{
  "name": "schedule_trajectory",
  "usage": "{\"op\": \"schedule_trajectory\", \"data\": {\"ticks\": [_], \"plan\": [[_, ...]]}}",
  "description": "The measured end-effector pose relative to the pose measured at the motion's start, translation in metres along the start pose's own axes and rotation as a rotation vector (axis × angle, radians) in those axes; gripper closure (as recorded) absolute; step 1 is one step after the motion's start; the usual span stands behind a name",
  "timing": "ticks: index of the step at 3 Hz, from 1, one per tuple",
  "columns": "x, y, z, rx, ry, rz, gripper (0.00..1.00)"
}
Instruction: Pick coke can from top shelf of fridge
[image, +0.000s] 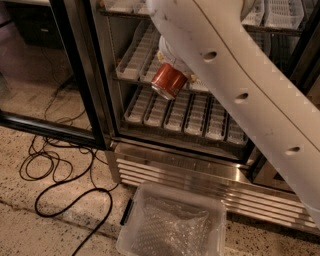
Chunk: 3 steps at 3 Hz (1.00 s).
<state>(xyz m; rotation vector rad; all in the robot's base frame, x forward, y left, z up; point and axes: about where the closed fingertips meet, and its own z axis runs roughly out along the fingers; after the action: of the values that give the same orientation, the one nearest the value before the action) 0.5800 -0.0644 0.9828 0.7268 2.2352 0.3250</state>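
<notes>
One coke can (168, 81) to report, pinched at its top end by the jaws of the gripper (176, 64), so closed on it, not spread. Tilted, silver bottom end pointing down-left toward the camera. Hanging in the open doorway of the fridge (102, 65), out in front of the middle rack (135, 55) and its white trays, not resting on any rack. Well below the top shelf (282, 12), way up at the edge of the view with its white slotted trays. Gripper mostly tucked behind the big white arm (240, 95), slanting from top middle down to the right edge. Glass door (77, 80) swung open on the left, black frame. Down on the speckled floor (30, 230): black cable (75, 202) looping around on the left, plus a clear plastic bin (180, 196) just in front of the stainless louvred base (200, 172), crinkly clear wrap (172, 230) inside.
</notes>
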Motion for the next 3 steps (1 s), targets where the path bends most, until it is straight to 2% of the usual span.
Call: {"op": "schedule_trajectory", "data": {"ticks": [1, 2, 3], "plan": [[0.0, 0.0, 0.0, 0.0, 0.0, 0.0, 1.0], [0.014, -0.007, 0.0, -0.031, 0.063, 0.034, 1.0], [0.051, -0.02, -0.001, -0.071, 0.177, 0.028, 1.0]]}}
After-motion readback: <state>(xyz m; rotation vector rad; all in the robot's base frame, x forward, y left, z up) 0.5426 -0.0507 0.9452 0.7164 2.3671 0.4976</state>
